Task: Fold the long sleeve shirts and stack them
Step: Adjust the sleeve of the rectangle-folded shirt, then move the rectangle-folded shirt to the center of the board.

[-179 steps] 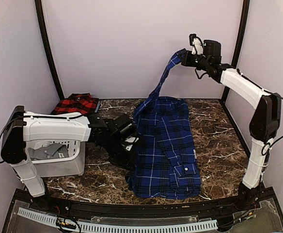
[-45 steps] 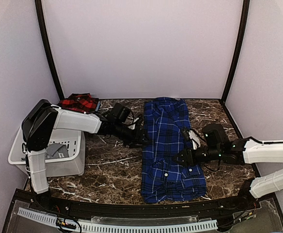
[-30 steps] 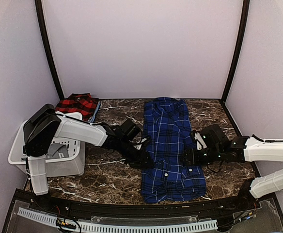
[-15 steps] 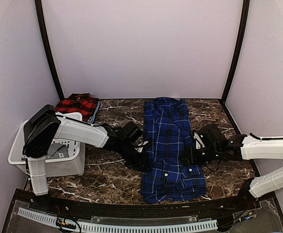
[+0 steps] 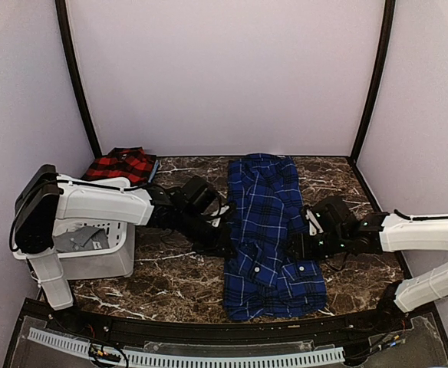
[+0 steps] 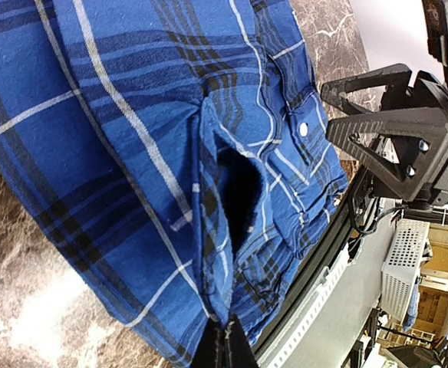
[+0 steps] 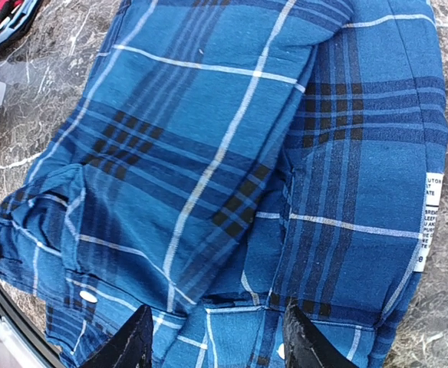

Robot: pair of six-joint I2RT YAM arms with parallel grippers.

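Blue plaid shirt (image 5: pixel 266 203), red shirt (image 5: pixel 124 163) partly hidden

Arms stretched low, left gripper (image 6: pixel 224 337) pinched closed, right gripper (image 7: pixel 218 341) spread.

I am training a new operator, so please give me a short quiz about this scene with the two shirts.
1. True or false: the red-and-black shirt lies on top of the blue shirt.
2. The left gripper pinches the blue shirt; the right gripper is: A) open B) shut on cloth C) out of view.
3. Fill in: the white basket stands at the ___ side of the table.
Key: 1 false; 2 A; 3 left.
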